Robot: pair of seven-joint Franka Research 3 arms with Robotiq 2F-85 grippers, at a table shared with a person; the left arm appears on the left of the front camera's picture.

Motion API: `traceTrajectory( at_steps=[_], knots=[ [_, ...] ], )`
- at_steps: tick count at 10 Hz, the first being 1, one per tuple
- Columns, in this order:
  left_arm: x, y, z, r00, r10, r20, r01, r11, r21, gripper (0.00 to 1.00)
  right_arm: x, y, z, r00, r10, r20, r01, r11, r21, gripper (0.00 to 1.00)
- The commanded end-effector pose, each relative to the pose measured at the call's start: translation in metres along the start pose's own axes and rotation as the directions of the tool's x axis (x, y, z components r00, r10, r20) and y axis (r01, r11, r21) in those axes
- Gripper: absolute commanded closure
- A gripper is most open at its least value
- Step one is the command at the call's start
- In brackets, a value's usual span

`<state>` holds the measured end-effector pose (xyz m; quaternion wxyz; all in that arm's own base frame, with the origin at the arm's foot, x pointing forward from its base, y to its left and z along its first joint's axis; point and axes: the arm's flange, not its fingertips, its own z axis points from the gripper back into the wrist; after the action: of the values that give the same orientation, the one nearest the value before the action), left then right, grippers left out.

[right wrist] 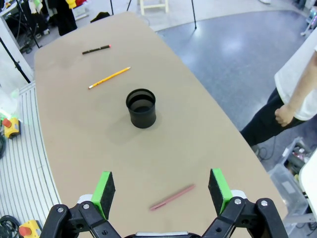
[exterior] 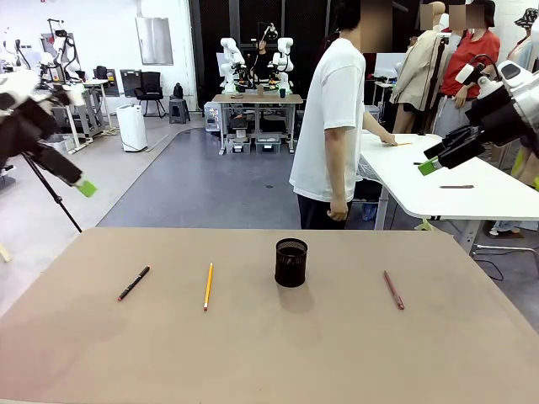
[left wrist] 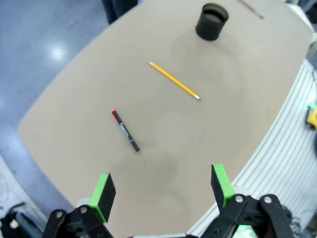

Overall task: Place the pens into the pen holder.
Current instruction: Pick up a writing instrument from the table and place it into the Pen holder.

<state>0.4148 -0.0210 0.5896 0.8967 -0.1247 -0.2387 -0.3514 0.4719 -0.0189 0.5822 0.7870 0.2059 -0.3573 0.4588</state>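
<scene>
The tan table [exterior: 337,353] has everything spread out flat, within reach of either arm. The left gripper [left wrist: 162,187] and right gripper [right wrist: 161,184] hang high at its sides, each wide open and empty, apparently ready to start. The pen holder [exterior: 290,263] stands upright mid-table. The yellow pencil [exterior: 208,286] and black pen [exterior: 134,283] lie to its left and the dark red pen [exterior: 393,289] to its right, all well apart.

our left hand [left wrist: 161,191] is raised at the left, fingers spread wide. our right hand [right wrist: 162,190] is up at the right, tilted downward, fingers likewise apart.
</scene>
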Motion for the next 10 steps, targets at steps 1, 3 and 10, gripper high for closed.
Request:
traceTrajectory(
  at_steps=[1, 3, 10],
  knots=[
    [0.023, -0.011, -0.02, 0.99, 0.134, -0.041, -0.13, 0.987, 0.096, 0.0, 0.003, -0.001, 0.001, 1.0, 0.003, 0.003, -0.002, 1.0, -0.005, 0.0],
    [0.045, -0.025, -0.065, 0.967, 0.247, -0.057, -0.23, 0.951, 0.206, 0.0, 0.003, -0.001, 0.001, 1.0, 0.003, 0.003, -0.002, 1.0, -0.005, 0.0],
    [0.052, -0.037, -0.116, 0.957, 0.273, -0.096, -0.248, 0.945, 0.213, 0.0, 0.003, -0.001, 0.001, 1.0, 0.003, 0.003, -0.002, 1.0, -0.005, 0.0]
  ],
)
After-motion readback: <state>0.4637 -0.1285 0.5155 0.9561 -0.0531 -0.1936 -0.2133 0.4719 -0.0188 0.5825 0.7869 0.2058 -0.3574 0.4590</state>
